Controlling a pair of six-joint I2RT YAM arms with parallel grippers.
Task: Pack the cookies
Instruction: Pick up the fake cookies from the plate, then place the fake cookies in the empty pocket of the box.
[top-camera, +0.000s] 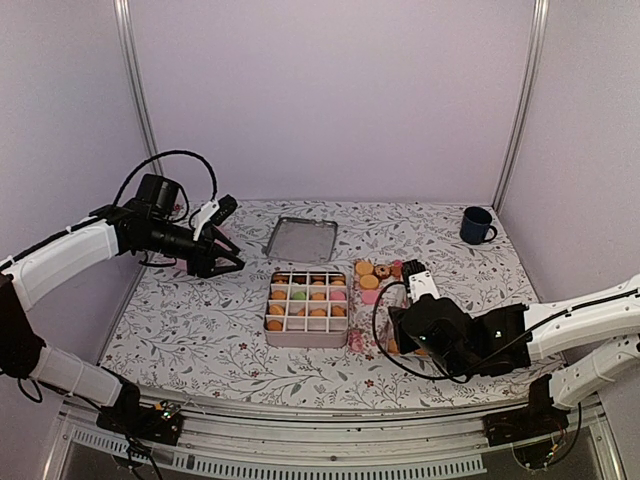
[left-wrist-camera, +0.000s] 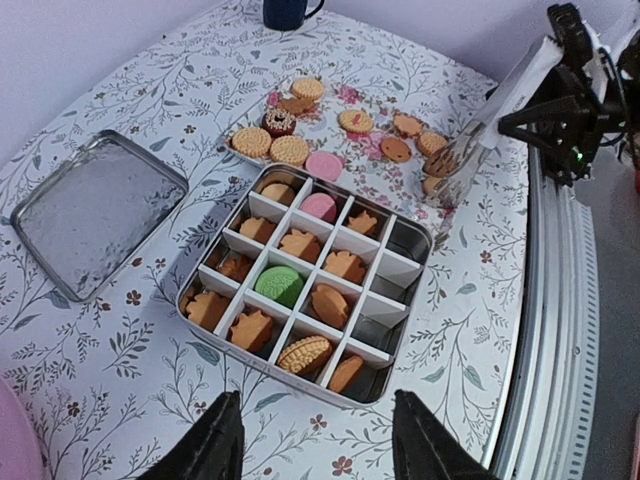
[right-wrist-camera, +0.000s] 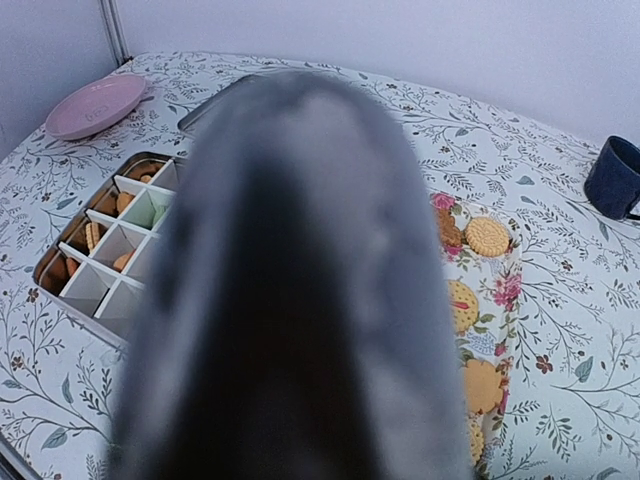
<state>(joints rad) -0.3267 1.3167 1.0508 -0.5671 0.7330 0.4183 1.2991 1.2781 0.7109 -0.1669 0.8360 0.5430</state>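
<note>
1. Left gripper (top-camera: 222, 264) hangs at the far left of the table, its black fingers spread wide with nothing between them; it appears to be waiting. A glossy pink plate (right-wrist-camera: 95, 105) lies close by.
2. Right of that, on the far side, a shallow rectangular metal lid (top-camera: 300, 238) lies flat, dull silver, apart from the tin.
3. At the centre sits a square metal tin (top-camera: 306, 340), split by white card dividers into sixteen small cells. Most hold cookies (left-wrist-camera: 300, 245): small flat biscuits, mostly golden-orange, some leaf-shaped, one green, one pink. The near row is mostly empty.
4. Just right of the tin, loose cookies (left-wrist-camera: 290, 150) lie scattered on a narrow floral tray (right-wrist-camera: 505, 290). They are round and dry-looking, and a few are dark.
5. Right gripper (left-wrist-camera: 501, 114) reaches down over the tray's near end. A grey blur blocks its own camera, so I cannot tell whether its fingers are spread or pinching a cookie. The step in hand is probably picking one up. The next move calls for a gentle pinch on a thin, brittle disc, then a carry left into a narrow empty cell.
6. At the far right stands a dark blue mug (top-camera: 477, 225).
</note>
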